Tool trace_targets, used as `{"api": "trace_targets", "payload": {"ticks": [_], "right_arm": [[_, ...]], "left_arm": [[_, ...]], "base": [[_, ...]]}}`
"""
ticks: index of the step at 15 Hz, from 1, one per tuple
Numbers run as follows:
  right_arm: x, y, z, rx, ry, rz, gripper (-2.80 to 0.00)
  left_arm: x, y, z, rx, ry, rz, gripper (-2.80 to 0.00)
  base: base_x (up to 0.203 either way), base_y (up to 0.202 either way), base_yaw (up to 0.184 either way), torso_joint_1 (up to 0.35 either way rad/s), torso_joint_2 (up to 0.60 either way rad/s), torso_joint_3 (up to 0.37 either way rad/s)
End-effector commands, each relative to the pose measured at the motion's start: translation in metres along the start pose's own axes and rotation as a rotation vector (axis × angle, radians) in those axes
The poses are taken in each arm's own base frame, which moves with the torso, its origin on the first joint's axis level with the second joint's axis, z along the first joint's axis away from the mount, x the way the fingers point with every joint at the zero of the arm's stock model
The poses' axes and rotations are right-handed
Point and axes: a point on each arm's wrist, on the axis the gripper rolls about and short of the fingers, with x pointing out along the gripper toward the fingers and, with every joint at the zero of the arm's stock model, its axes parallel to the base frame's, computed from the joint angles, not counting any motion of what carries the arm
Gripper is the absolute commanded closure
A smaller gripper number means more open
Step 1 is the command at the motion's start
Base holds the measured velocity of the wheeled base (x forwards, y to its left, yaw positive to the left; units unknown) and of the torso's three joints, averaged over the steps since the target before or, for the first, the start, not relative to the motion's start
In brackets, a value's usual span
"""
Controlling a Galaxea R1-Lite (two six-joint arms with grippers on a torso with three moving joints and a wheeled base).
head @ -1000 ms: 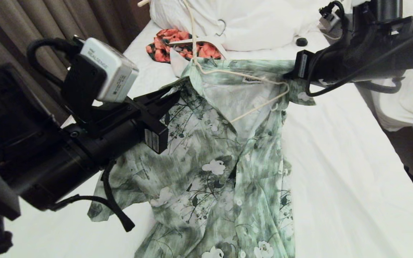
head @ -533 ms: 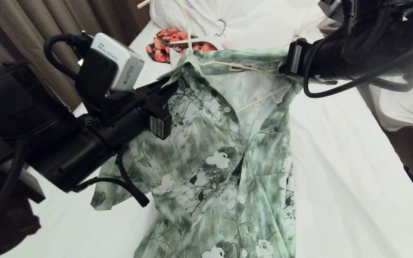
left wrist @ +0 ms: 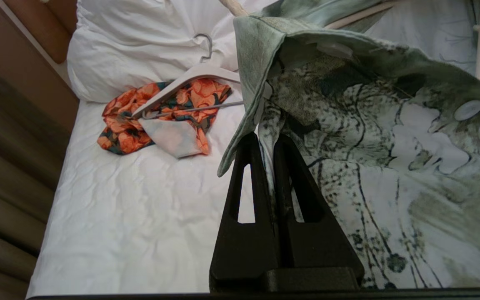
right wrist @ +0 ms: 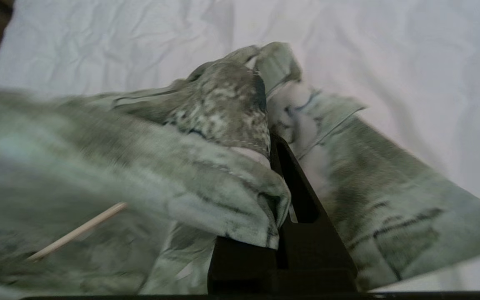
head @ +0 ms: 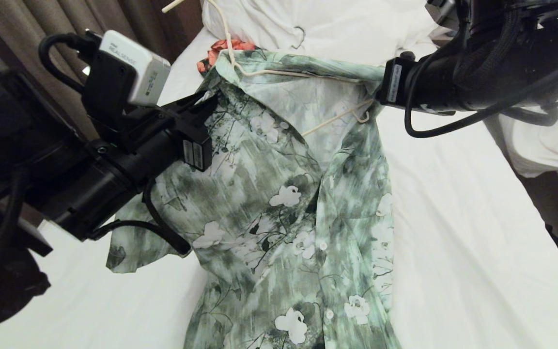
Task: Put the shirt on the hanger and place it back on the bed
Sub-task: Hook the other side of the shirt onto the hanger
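I hold the shirt (head: 284,194) mid-frame above the bed (head: 477,218), hanger (head: 279,73) already inside its neck. My left pincer (left wrist: 267,143) pinches the collar edge; my right pincer (right wrist: 274,146) pinches the far shoulder. To lay it down well, I should lower both ends level so the hanger stays seated. No containers here.

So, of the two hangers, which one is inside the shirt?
The thin cream hanger sits inside the green shirt, under its collar. The thick white hanger with a metal hook lies apart on the orange garment near the pillow.
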Motion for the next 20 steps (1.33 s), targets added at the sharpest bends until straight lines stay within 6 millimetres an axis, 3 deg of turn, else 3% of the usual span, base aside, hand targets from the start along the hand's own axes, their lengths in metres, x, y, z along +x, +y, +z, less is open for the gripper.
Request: {"api": "trace_targets", "payload": {"ticks": [1, 5, 8, 15, 20], "right_arm": [[0.006, -0.007, 0.001, 0.005, -0.003, -0.025, 0.00], [0.020, -0.023, 0.014, 0.009, -0.067, -0.065, 0.00], [0.014, -0.022, 0.017, 0.011, -0.075, -0.053, 0.00], [-0.020, 0.004, 0.010, -0.018, 0.009, 0.023, 0.00], [-0.019, 0.019, 0.005, -0.044, 0.009, 0.065, 0.00]], "left_arm": [[-0.003, 0.001, 0.003, -0.001, -0.011, 0.004, 0.00], [-0.011, 0.000, 0.011, -0.011, -0.037, -0.013, 0.00], [-0.007, -0.004, 0.006, -0.008, -0.019, -0.023, 0.00], [-0.004, -0.002, 0.005, -0.005, -0.016, -0.013, 0.00], [-0.005, -0.004, 0.005, -0.007, -0.018, -0.021, 0.00]], "base": [[0.000, 0.000, 0.000, 0.000, 0.00, 0.000], [0.000, 0.000, 0.000, 0.000, 0.00, 0.000], [0.000, 0.000, 0.000, 0.000, 0.00, 0.000], [0.000, 0.000, 0.000, 0.000, 0.00, 0.000], [0.000, 0.000, 0.000, 0.000, 0.00, 0.000]]}}
